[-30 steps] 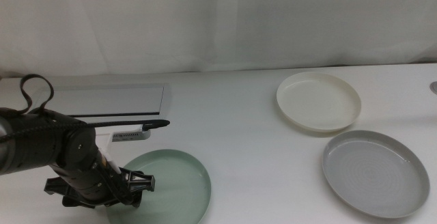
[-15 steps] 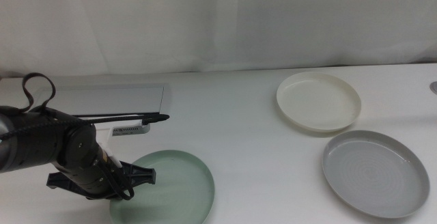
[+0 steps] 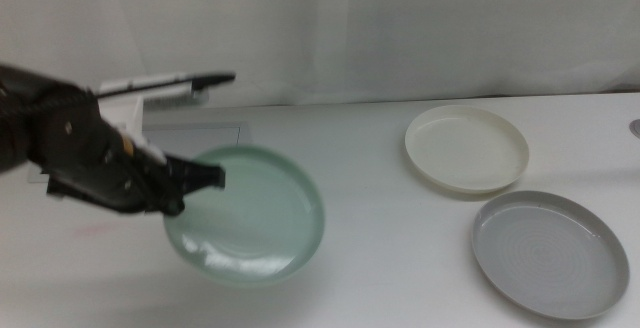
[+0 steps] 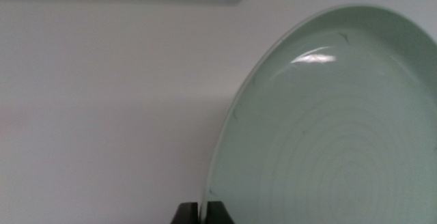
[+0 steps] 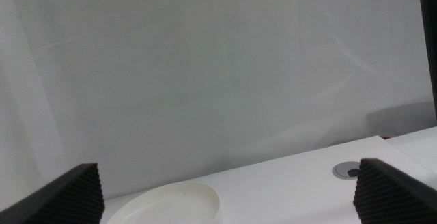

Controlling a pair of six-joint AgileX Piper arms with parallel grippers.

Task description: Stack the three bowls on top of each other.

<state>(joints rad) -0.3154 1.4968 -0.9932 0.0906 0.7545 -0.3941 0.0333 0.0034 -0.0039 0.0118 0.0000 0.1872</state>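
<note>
a lab-like test bench: bare white table [image 3: 360, 168], plain white curtain [image 3: 400, 28] behind, cable grommet [image 5: 349, 171].

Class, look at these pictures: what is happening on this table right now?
The left gripper is shut on the rim of the mint green bowl and holds it in the air, tilted, above the table. The cream white bowl and the grey bowl sit side by side on the table's right, apart and unstacked. The right gripper waits with its jaws open, away from the work. No bowl is stacked yet.
</note>
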